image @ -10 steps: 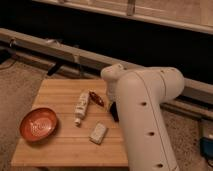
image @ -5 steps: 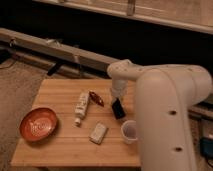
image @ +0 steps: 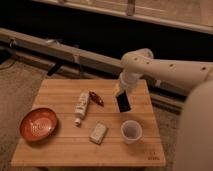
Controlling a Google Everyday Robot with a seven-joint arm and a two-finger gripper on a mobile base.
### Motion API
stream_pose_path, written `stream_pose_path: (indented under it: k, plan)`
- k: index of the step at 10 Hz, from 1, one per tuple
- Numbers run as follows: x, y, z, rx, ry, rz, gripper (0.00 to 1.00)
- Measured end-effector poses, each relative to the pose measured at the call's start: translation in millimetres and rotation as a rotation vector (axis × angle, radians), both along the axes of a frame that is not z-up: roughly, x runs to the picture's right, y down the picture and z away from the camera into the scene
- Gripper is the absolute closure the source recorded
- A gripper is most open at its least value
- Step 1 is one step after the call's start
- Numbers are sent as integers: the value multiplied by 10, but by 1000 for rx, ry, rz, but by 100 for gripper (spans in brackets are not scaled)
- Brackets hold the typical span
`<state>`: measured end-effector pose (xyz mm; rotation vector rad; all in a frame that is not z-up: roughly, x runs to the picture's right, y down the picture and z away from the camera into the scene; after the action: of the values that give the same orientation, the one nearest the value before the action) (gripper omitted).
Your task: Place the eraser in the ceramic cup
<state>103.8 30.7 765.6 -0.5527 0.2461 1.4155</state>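
The black eraser (image: 122,103) hangs upright, slightly tilted, from the tip of my gripper (image: 120,93), which is shut on its top end. The gripper reaches in from the right over the right middle of the wooden table (image: 60,150). The small white ceramic cup (image: 131,131) stands upright and empty on the table, just in front of and slightly right of the eraser. The eraser is above and behind the cup's rim, not over its opening.
An orange-red bowl (image: 38,124) sits at the table's front left. A white tube (image: 81,106) and a small red object (image: 96,98) lie mid-table. A pale rectangular block (image: 98,132) lies left of the cup. Rails and a dark wall run behind the table.
The arm has swung to the right and no longer hides the table's right side. The eraser has risen a good way and shifted right, towards the cup.
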Motion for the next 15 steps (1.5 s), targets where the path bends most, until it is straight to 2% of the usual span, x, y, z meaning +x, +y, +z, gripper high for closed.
stream_pose_path:
  k: [2,4,9,15]
  plan:
    - [104,19,-207,74,-16,52,100]
    - [142,147,-352,105,-28,93,100]
    - [346,438,-570,100,-24,178,100]
    - [340,768,-557,54,-33,191,100]
